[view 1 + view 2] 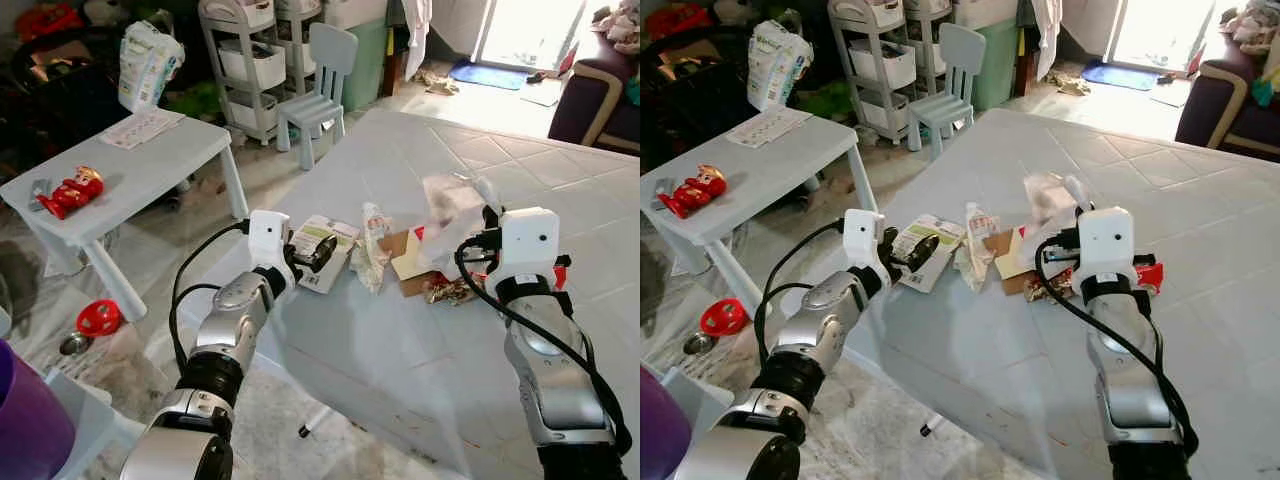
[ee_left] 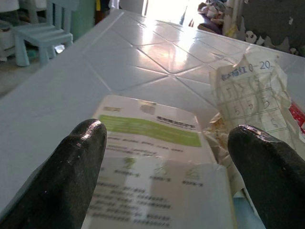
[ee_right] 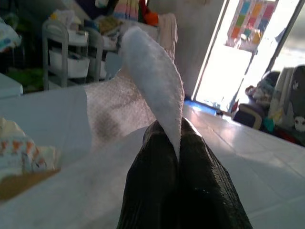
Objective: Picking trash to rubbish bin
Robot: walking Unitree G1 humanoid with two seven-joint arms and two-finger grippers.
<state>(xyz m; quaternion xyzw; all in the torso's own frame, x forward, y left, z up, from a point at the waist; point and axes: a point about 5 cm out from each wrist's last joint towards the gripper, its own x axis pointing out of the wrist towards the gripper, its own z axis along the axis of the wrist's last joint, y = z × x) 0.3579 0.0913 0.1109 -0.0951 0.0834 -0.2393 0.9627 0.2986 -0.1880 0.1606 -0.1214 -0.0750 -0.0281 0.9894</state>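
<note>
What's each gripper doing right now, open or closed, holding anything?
Left gripper: open, fingers either side of the leaflet on the table, not gripping it.
Right gripper: shut on a white tissue.

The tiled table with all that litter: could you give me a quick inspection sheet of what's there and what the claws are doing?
Surface: pale tiled table, litter near its edge.
Job's things: green-striped leaflet; crumpled wrapper; cardboard scrap; white tissue.
Clutter: small side table carrying a red toy.
Claws: left claw open, straddling the leaflet; right claw shut on the white tissue.
Cables: black cable looping along the left arm.
Surroundings: child's chair, shelf cart.
</note>
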